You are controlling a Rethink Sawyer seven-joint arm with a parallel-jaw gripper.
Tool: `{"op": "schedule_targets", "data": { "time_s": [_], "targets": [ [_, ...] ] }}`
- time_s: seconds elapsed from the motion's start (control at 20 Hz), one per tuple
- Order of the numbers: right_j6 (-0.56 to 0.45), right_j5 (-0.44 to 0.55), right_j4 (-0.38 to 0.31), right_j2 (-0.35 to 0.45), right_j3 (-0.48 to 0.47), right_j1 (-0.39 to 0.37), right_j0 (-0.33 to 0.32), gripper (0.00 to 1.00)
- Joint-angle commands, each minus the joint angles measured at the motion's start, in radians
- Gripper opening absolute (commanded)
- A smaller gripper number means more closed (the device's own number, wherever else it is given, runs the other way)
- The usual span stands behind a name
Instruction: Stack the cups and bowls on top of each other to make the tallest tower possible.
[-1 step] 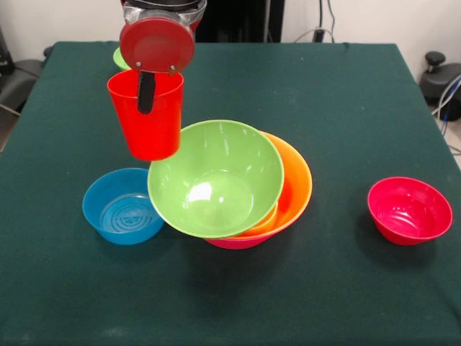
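The pincer (147, 90) is clenched on the rim of a red tapered plastic tumbler (148, 119), one dark finger (146, 92) showing outside, against the near wall, and it holds the cup upright and clear of the counter (338, 108). From that cup, the tower (234, 184) sits at about four o'clock: a medium-large glossy green plastic bowl (216, 178) tilted inside a large orange plastic bowl (295, 189), with a large pink plastic bowl (241, 243) showing only as a sliver beneath. A small round blue plastic bowl (121, 205) rests at about six o'clock, just beside the tower's left edge. A small red plastic bowl (409, 210) stands well apart at about four o'clock, beyond the tower. A small green rim (119, 58) peeks out behind the arm at eleven o'clock.

To place the cup well, I judge it should be carried over the green bowl's middle, kept upright, and lowered gently; the green bowl leans, so an off-centre landing could tip cup or bowl.

The counter is covered in dark green cloth. Beyond it are a pale wall, cables and dark equipment at the edges.
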Motion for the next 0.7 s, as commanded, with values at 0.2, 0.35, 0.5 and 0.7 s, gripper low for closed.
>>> {"op": "schedule_targets", "data": {
  "time_s": [0.2,0.35,0.5,0.7],
  "targets": [
    [0.191,0.090,0.018,0.041,-0.104,0.073,-0.013,0.00],
    [0.198,0.107,0.027,0.030,-0.139,0.094,-0.018,0.00],
    [0.212,0.133,0.041,0.017,-0.181,0.113,-0.024,0.00],
    [0.230,0.137,0.066,0.006,-0.207,0.132,-0.022,0.00]
  ]
}}
